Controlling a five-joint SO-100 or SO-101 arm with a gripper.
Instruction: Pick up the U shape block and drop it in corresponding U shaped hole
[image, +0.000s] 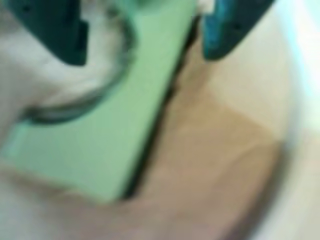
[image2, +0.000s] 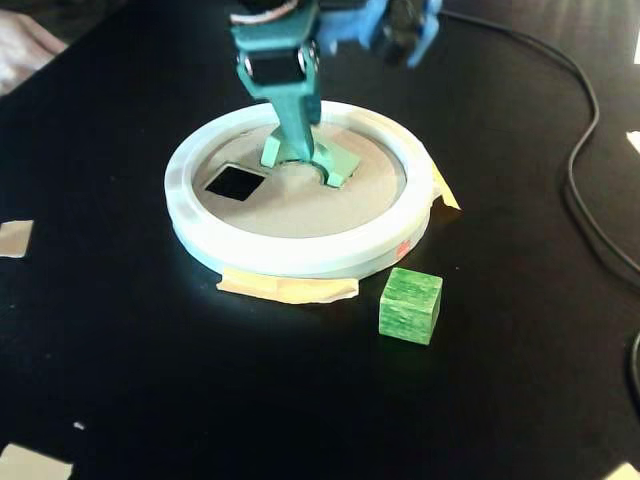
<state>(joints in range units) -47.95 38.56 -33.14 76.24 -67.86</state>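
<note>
Over the tan disc (image2: 300, 205), our hand (image2: 300, 150) is open above the U shape block (image2: 325, 160).
We see fingers open over it; square cutout (image2: 235, 182) alongside, green cube (image2: 410, 305) outside the ring.

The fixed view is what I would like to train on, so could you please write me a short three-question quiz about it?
1. True or false: the green cube lies inside the white ring.
2. Which cutout in the tan disc shows fully open: A square, B round?
3. What does the end effector hold over the disc?

Key: 1 false, it sits outside on the black table. 2 A, the square cutout. 3 Nothing, its fingers are open.
</note>
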